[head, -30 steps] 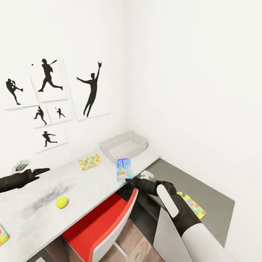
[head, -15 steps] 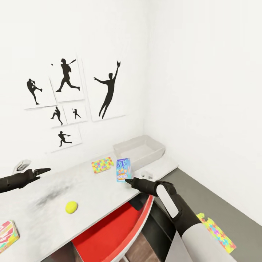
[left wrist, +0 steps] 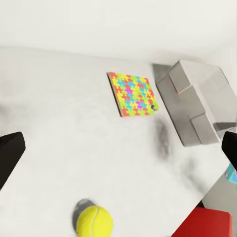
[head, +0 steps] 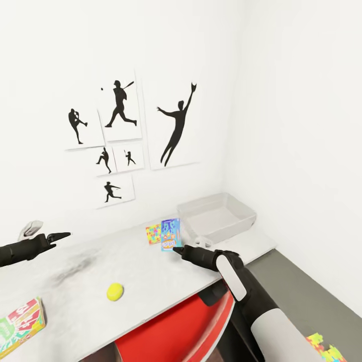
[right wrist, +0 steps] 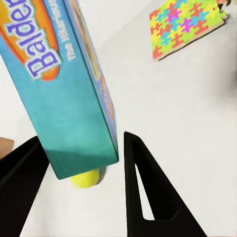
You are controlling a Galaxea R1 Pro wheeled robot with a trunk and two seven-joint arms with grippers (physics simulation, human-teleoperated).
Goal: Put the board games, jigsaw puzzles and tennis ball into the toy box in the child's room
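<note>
Head view high, facing down over table toward corner, left wrist view above tabletop, right wrist view close, all share jigsaw puzzle, tennis ball

Desk is glossy white-grey with dark smudges, tennis ball yellow-green, puzzle a yellow, pink, blue and green jigsaw pattern, board game teal-blue with an orange banner, toy box light grey, chair red.

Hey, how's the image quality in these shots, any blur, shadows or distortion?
Head view: wide-angle stretch, soft dark smudge on the table, even light. Left wrist view: slightly soft, small shadow under the tennis ball, dark smear beside the toy box. Right wrist view: the blue board game in the right pincer looms close with blurred print.
</note>
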